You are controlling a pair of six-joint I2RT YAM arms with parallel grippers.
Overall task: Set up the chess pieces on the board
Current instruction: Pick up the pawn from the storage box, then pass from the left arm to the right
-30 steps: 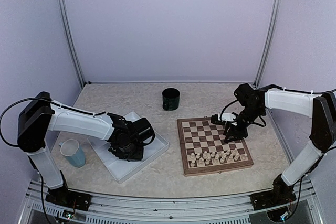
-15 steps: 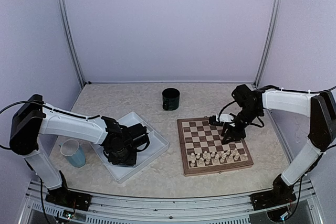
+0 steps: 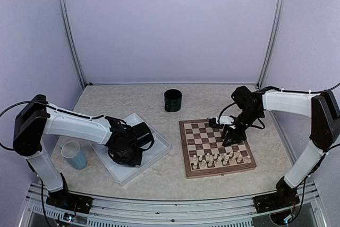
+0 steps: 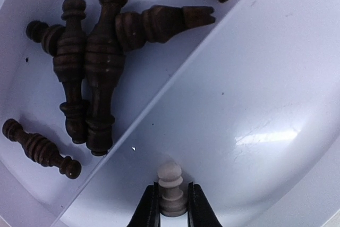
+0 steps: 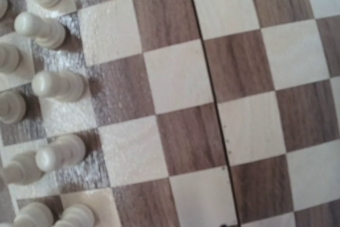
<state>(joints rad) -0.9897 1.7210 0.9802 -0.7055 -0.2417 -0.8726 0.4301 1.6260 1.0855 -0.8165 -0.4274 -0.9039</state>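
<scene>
My left gripper (image 4: 171, 198) is shut on a cream pawn (image 4: 170, 180), low over the pale compartment of the white divided tray (image 4: 265, 78). Several dark brown pieces (image 4: 101, 67) lie in the tray's other compartment. In the top view the left gripper (image 3: 124, 151) is over the tray (image 3: 159, 143). The chessboard (image 3: 204, 133) has cream pieces (image 3: 220, 159) standing on its two near rows. My right gripper (image 3: 230, 135) hovers over the board's right middle; its jaws are not clear. The right wrist view shows empty squares (image 5: 175, 78) and cream pawns (image 5: 57, 85) at the left.
A dark mug (image 3: 172, 100) stands behind the board. A light blue cup (image 3: 73, 154) stands left of the tray. Metal frame posts and purple walls enclose the table.
The left gripper has shifted a little within the tray. The right gripper has moved slightly left over the board.
</scene>
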